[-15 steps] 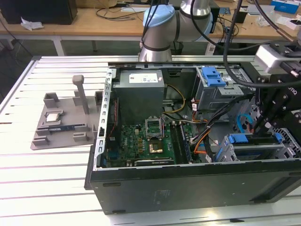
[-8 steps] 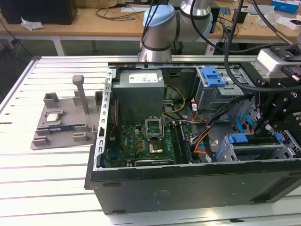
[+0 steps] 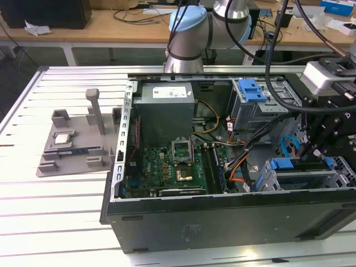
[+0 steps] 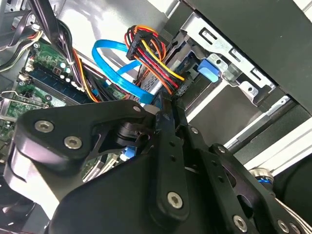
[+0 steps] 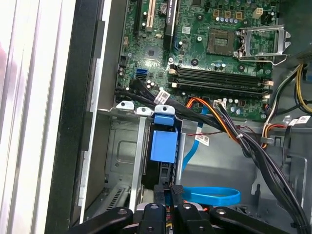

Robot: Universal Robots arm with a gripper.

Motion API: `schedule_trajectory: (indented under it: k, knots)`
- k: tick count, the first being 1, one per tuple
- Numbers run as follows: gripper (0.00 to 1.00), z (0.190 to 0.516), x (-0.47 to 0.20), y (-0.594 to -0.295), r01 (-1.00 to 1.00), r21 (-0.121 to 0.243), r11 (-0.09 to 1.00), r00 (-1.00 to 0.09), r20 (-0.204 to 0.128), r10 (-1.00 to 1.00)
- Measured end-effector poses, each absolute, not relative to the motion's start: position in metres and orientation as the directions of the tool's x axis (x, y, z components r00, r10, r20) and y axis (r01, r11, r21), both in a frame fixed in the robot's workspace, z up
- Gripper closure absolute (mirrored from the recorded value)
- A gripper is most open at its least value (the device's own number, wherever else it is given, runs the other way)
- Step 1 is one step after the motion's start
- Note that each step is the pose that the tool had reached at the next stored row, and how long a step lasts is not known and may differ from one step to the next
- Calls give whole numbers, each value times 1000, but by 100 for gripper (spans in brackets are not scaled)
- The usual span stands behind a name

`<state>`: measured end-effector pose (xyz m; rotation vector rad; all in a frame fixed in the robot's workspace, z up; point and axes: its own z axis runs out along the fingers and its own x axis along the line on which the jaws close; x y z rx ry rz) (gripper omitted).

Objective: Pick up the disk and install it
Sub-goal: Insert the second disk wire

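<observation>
1. Black metal gripper sits at the end of the disk, which stands edge-on in the bay. It is not clamped on the disk's body; whether it is clamped on something thin I cannot tell.
2. Judging by its build, the disk is stiff, dense and shock-sensitive, with smooth, slippery metal faces. The blue plastic rails give the surest hold, not the label.
3. Bay walls are thin, folded grey sheet steel with sharp edges.
4. Soft cables and a flat blue ribbon loop nearby.
5. Green motherboard lies beyond, studded with sockets.
</observation>
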<state>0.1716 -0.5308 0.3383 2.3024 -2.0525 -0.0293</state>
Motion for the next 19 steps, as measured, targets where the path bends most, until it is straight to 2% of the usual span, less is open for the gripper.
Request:
schedule_trajectory:
  k: [3,4,12,13,15,19]
  knots:
    - [84,338,172,-531,-992,55,-114,115,23,-993]
    - [76,338,172,-531,-992,55,-114,115,23,-993]
    - [76,359,172,-530,-992,55,-114,115,23,-993]
    - [78,364,172,-529,-992,55,-114,115,23,-993]
    - [89,375,172,-528,-992,55,-114,115,23,-993]
    - [89,388,172,-527,-992,55,-114,115,23,-993]
